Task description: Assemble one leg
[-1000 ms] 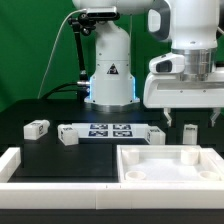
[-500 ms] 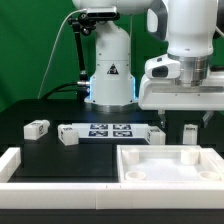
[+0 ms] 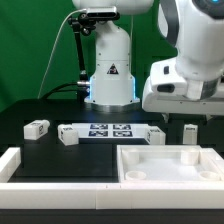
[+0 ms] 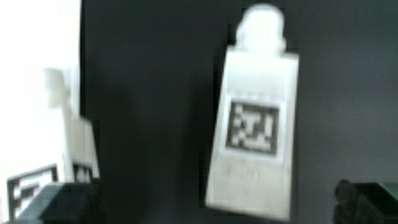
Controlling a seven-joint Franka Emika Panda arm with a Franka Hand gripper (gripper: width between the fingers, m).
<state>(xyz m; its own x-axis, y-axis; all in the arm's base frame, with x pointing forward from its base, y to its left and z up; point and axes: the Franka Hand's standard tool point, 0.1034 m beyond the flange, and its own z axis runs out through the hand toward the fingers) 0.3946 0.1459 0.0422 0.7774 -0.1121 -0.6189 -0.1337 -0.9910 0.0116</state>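
Observation:
A leg (image 3: 188, 133), a small white square post with a tag, lies flat on the black table just behind the large white tray (image 3: 135, 172). My gripper (image 3: 188, 114) hangs open right above it. In the wrist view the leg (image 4: 254, 125) lies between my two dark fingertips (image 4: 370, 200), apart from both, with its tag facing the camera. The gripper (image 4: 214, 205) holds nothing.
Three more white legs lie on the table: one at the exterior view's left (image 3: 37, 128), one (image 3: 67, 135) and one (image 3: 157, 135) at the ends of the marker board (image 3: 110, 130). A white raised border (image 3: 20, 165) runs along the front left. The robot base (image 3: 110, 70) stands behind.
The wrist housing has stayed in about the same place but turned above the leg. The legs and the tray have not moved.

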